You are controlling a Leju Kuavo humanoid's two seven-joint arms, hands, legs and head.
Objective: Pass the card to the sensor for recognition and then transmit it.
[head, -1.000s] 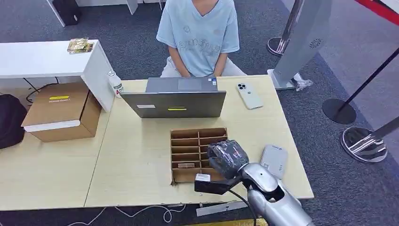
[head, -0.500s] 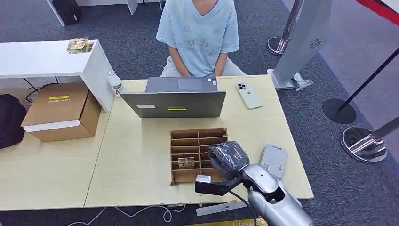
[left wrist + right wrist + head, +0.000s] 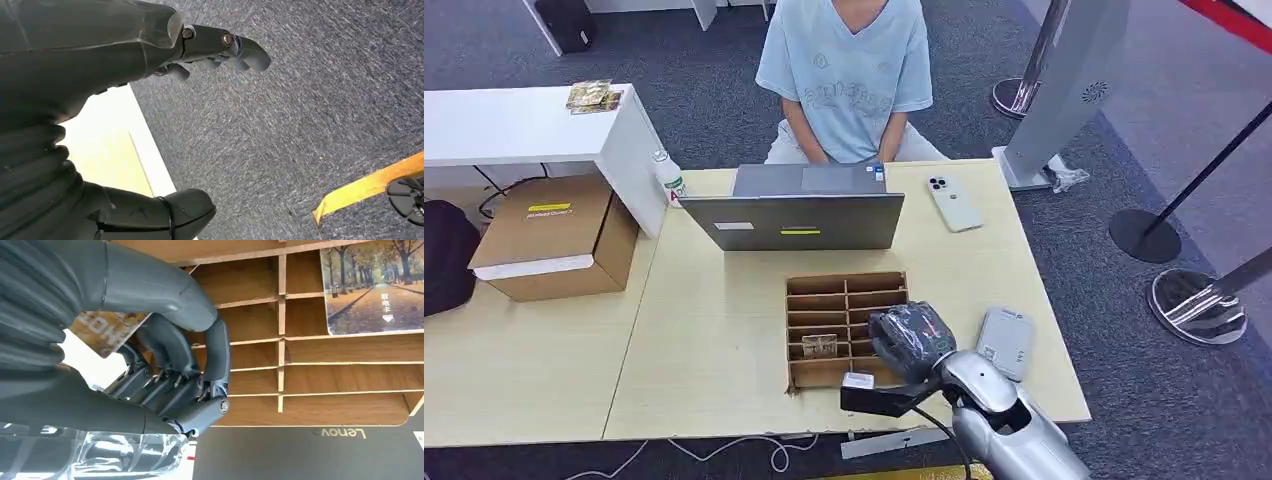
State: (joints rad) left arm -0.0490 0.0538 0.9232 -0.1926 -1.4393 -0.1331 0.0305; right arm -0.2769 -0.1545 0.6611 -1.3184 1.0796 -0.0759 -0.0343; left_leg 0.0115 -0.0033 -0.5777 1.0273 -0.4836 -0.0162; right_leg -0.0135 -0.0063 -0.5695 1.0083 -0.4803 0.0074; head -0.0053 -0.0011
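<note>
Wooden organizer [image 3: 824, 300] on table: right hand [image 3: 170, 375] pinches card [image 3: 107, 330]; left hand [image 3: 220, 47] open.

A card [image 3: 372, 287] printed with an autumn tree-lined path and small white characters stands upright in a slot on the left side of the wooden divided box [image 3: 846, 328], which lies on the table in front of the laptop. The sensor [image 3: 1006, 342], a flat grey rounded pad, lies just right of the box.
</note>
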